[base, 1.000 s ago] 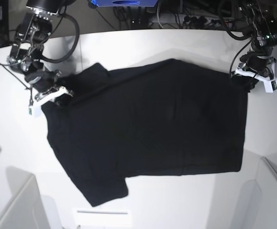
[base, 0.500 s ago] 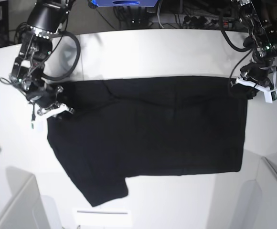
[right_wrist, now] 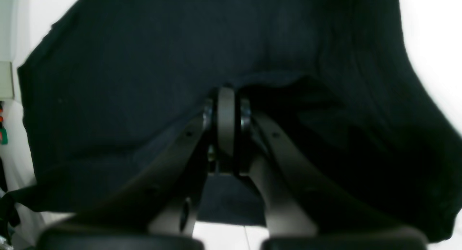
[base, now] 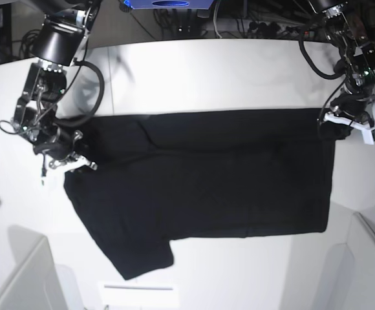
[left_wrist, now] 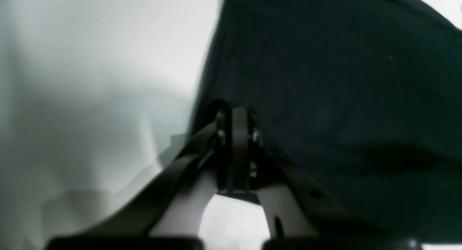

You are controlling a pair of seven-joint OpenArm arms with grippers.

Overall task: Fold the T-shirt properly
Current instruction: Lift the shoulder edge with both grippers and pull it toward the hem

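The jaws of the left gripper point(left_wrist: 234, 134) are pressed together on the black edge of the T-shirt point(base: 200, 181), at the corner on the right side of the base view. The right gripper point(right_wrist: 225, 123) also has its jaws closed, pinching a fold of the same cloth. The T-shirt lies spread on the white counter point(base: 207, 71), its far edge folded over between both grippers. Both wrist views are blurred, and no print is visible.

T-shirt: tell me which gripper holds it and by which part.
Both. The left gripper pinches the T-shirt at its far corner on the base view's right; the right gripper pinches the far edge at the opposite, sleeve end.
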